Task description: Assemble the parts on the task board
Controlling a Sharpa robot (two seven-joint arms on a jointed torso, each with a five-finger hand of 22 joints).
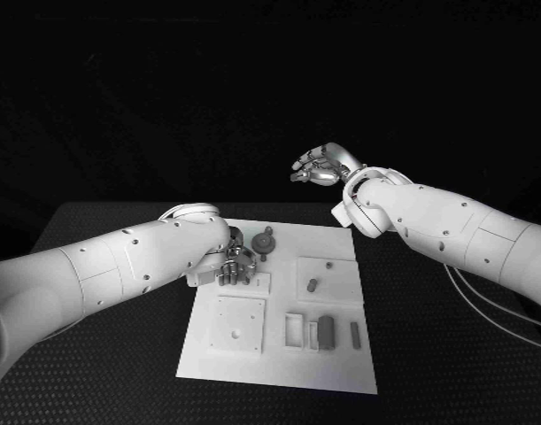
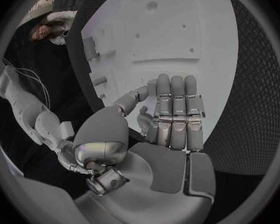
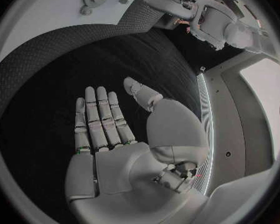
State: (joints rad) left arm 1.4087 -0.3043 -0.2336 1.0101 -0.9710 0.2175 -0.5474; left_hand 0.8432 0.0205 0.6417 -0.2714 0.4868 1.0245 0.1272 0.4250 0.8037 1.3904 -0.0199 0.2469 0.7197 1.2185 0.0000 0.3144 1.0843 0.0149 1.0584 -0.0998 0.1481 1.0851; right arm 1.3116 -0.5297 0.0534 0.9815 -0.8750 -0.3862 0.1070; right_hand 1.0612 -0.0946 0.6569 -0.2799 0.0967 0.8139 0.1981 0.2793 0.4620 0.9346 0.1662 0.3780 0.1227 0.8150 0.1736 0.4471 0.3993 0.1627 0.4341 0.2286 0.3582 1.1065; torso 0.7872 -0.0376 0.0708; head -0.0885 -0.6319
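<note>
Parts (image 1: 327, 331) lie on the white task board (image 1: 334, 372) at mid-table. Just above its far-left portion the left hand (image 2: 171, 117) hovers, fingers flat, holding nothing. Beyond the table, the right hand (image 3: 115, 134) is raised, spread, empty.

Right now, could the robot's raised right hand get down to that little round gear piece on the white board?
Probably yes: the right hand hangs open beyond the task board, nothing between it and the gear, though the left hand sits close beside it.

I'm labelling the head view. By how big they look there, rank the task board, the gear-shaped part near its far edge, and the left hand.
1. task board, by far the largest.
2. left hand.
3. gear-shaped part, smallest, though the left hand is partly hidden by its arm.
</note>
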